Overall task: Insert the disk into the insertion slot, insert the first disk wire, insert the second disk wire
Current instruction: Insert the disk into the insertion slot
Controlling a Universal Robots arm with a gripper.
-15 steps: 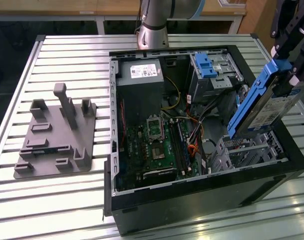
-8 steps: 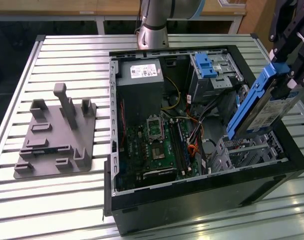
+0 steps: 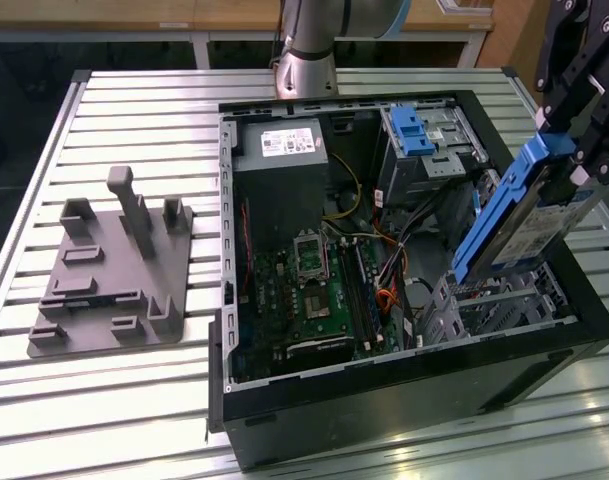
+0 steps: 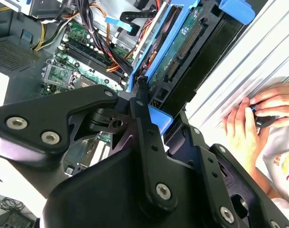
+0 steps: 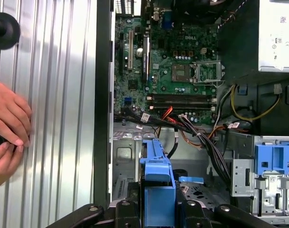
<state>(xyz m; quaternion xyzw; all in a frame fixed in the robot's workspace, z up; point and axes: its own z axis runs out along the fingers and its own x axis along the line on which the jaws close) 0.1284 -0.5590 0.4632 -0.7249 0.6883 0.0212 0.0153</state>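
Above one insertion slot (image 3: 499, 303), one disk (image 3: 521, 215)

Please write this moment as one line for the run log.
holding: end effector shut on disk | disk: tilted over slot, not inserted | nearby: hand over table

open black computer case (image 3: 404, 395) on slatted metal surface (image 3: 134, 400). green motherboard (image 3: 309, 290) inside, power supply (image 3: 279, 180) beside it, cables (image 5: 206, 140) tangled. grey plastic fixture (image 3: 109, 275) apart, exterior view's left.
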